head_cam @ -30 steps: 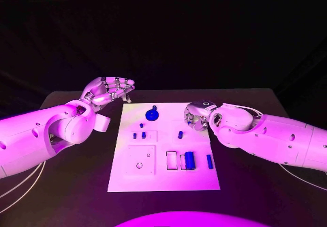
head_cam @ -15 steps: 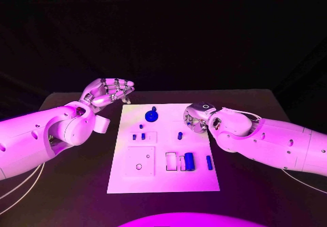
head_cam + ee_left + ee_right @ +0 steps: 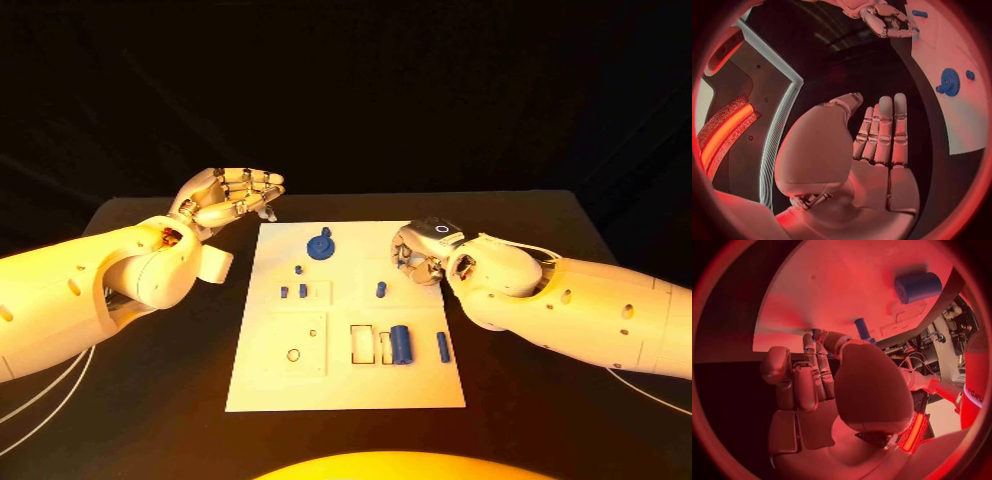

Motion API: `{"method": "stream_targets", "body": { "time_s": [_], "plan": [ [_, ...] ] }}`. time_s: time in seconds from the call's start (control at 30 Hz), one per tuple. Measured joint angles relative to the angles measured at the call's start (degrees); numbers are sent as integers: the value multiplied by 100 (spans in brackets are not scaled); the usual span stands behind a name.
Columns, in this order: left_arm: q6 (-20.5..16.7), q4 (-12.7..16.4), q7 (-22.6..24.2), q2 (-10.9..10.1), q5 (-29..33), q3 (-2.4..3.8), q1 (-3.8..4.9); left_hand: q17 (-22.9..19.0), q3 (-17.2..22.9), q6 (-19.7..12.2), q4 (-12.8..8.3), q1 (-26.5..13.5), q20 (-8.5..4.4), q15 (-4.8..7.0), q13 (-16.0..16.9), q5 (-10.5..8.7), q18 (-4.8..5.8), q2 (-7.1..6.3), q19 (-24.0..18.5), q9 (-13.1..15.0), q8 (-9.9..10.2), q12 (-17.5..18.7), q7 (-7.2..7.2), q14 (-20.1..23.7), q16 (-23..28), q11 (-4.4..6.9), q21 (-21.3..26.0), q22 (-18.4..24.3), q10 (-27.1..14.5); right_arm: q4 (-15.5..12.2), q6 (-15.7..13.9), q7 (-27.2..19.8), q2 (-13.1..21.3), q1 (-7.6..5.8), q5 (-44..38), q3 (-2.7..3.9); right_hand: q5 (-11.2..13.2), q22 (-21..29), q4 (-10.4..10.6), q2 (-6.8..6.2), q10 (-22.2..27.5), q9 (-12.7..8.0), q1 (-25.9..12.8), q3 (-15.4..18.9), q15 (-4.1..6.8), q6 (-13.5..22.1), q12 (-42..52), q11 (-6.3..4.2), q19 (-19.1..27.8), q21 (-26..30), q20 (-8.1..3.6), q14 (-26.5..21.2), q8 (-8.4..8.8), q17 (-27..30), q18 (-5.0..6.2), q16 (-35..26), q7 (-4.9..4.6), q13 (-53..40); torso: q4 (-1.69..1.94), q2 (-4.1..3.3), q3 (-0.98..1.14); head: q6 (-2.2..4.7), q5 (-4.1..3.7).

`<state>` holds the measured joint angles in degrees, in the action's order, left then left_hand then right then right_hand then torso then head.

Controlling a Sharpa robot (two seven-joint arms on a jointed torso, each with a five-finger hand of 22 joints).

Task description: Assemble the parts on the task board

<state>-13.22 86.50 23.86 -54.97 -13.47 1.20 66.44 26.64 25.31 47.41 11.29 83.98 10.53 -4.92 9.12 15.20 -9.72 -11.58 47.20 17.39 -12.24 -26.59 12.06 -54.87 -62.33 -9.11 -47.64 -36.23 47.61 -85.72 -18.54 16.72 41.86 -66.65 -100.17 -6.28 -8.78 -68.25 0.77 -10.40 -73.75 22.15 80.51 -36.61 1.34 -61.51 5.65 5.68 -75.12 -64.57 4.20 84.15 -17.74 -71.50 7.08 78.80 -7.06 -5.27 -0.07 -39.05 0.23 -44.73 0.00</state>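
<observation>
The white task board [image 3: 346, 385] lies mid-table. A blue gear-like disc [image 3: 322, 243] sits near its far edge, and the left wrist view shows this disc [image 3: 948, 82] too. A blue peg [image 3: 381, 288] stands mid-board, with a fat blue cylinder [image 3: 401, 343] and a thin blue bar [image 3: 443, 346] nearer me. My left hand [image 3: 231, 195] hovers palm-up off the board's far left corner, fingers [image 3: 882, 130] partly curled, holding nothing. My right hand [image 3: 423, 250] hangs over the board's right edge, fingers [image 3: 807, 375] curled in, a small blue piece in them, a little short of the peg [image 3: 861, 330].
Small blue pegs [image 3: 299, 268] stand on the board's left half above a white square plate [image 3: 297, 340] with a hole. Bare black table [image 3: 144, 400] surrounds the board. My right forearm [image 3: 577, 305] lies along the board's right side.
My right forearm has shifted slightly toward me, while the hand stays at the board's right edge. The left hand has hardly moved.
</observation>
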Motion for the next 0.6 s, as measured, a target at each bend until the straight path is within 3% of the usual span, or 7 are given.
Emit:
{"method": "stream_targets", "body": {
  "time_s": [0.17, 0.6],
  "plan": [
    [-8, -8, -6, 5, 0, 0, 0, -7, 0, 0, 0, 0, 0, 0, 0, 0, 0, 0, 0, 0, 0, 0, 0, 0, 0, -21, 0, 0, -21, -181, -146, 3, 141, -38, 27, 34, -22, -11, 0, 6, 0, 10, -6, 0, 0, 0, 1, 0, -21, 0, 21, 0, 0, -18, 0, 0, 0, -3, -4, 2, 0, 5, 14],
    [-23, -12, -16, 9, 1, 0, 0, -7, 0, 0, 0, 0, 0, 0, -7, 0, 0, 0, 0, 0, 0, 0, 0, 0, 0, -20, 0, -5, -20, -708, -651, -100, 344, -47, 239, 51, -22, -40, 0, -10, 0, 13, -22, 1, -1, -14, 0, 0, -41, -31, 1, 0, 2, -39, 0, 24, 16, -78, -4, 3, 3, 14, 53]
  ]
}}
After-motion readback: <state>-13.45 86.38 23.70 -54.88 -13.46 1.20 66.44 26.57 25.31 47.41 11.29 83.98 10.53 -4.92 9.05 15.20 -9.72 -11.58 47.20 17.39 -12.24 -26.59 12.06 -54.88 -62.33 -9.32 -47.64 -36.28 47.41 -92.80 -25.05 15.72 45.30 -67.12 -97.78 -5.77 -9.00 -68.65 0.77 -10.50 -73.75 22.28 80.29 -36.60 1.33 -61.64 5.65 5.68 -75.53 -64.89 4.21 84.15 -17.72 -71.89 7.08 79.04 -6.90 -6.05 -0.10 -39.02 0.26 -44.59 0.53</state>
